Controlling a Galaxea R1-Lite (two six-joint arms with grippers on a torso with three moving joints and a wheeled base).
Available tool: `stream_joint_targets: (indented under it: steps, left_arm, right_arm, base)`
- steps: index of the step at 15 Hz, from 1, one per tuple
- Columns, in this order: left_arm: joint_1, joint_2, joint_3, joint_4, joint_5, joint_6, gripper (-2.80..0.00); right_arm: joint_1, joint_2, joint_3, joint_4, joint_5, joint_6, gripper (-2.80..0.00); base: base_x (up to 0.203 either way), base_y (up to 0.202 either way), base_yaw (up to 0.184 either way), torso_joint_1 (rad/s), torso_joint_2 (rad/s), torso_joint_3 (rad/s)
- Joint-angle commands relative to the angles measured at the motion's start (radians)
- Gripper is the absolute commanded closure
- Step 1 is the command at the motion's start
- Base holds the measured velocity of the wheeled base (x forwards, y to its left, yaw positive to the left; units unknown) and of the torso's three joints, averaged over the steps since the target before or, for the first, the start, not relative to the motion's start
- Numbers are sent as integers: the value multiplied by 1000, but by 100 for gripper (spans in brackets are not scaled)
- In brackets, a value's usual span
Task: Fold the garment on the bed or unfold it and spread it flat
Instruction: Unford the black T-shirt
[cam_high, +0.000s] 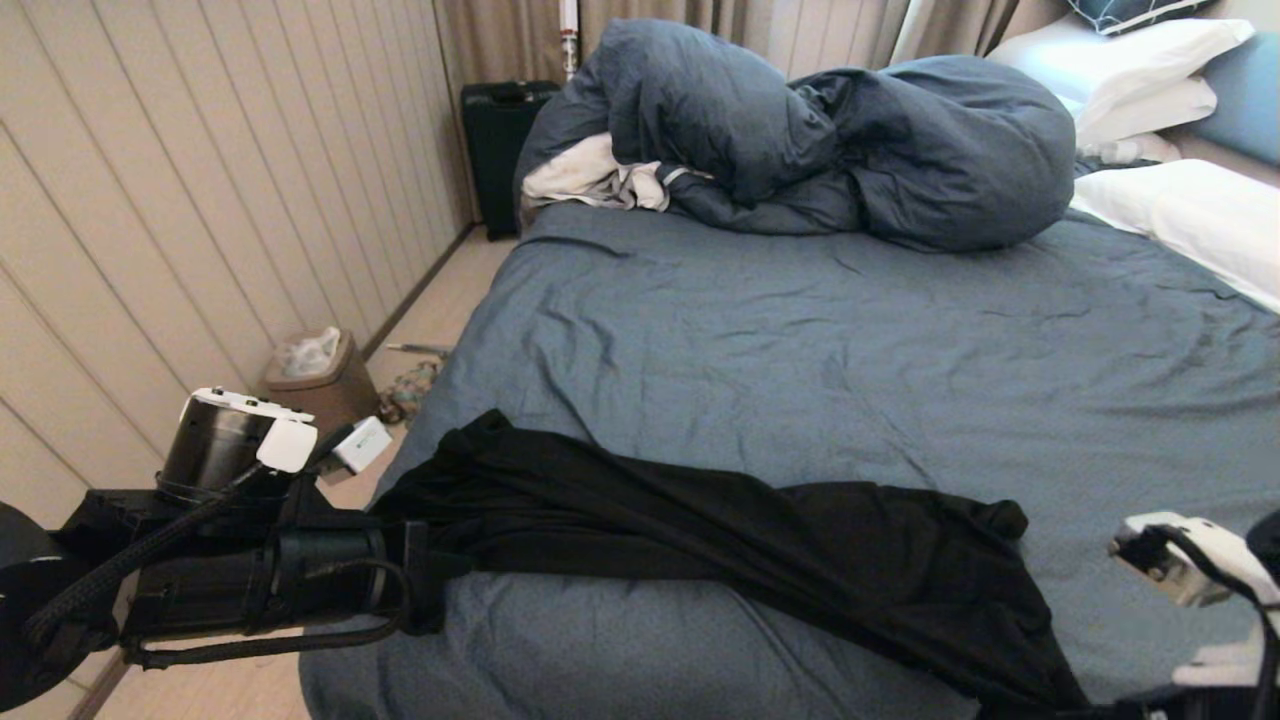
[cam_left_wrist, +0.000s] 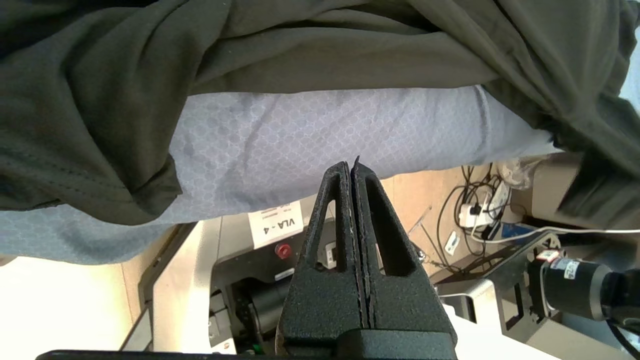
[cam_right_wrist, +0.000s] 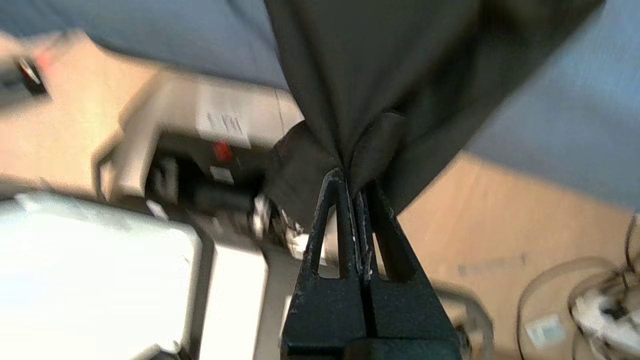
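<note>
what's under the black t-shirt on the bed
The slate-blue sheet of the bed lies under the black T-shirt, which is stretched along the near edge. The right gripper pinches one end. Its chest print cannot be seen, hidden in the folds.

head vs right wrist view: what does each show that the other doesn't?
Head only: the whole bed, the dark-blue duvet heaped at its far end, white pillows, and the left gripper at the garment's left end.

Right wrist only: the right gripper shut on a bunched edge of the garment, hanging off the bed's edge above the floor.

Both: the black garment and the slate-blue sheet.
</note>
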Motion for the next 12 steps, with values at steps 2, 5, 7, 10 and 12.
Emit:
stream_joint_targets:
  steps: [2, 5, 7, 10, 12]
  left_arm:
    - [-1, 1, 2, -2, -2, -3, 0]
    - [0, 0, 2, -2, -1, -3, 0]
    - [0, 0, 2, -2, -1, -3, 0]
    - [0, 0, 2, -3, -1, -5, 0]
    - [-11, 0, 14, -3, -7, -9, 0]
  right_arm:
    - [-38, 95, -144, -4, -3, -7, 0]
    - [-166, 234, -370, -5, -3, -49, 0]
    - [-255, 357, -515, -9, -2, -75, 0]
    - [-335, 543, -769, -9, 1, -82, 0]
    - [-369, 660, -947, -6, -1, -80, 0]
  base:
    - [0, 0, 0, 0, 0, 0]
    - [0, 0, 0, 0, 0, 0]
    - [0, 0, 0, 0, 0, 0]
    - [0, 0, 0, 0, 0, 0]
    - [0, 0, 0, 0, 0, 0]
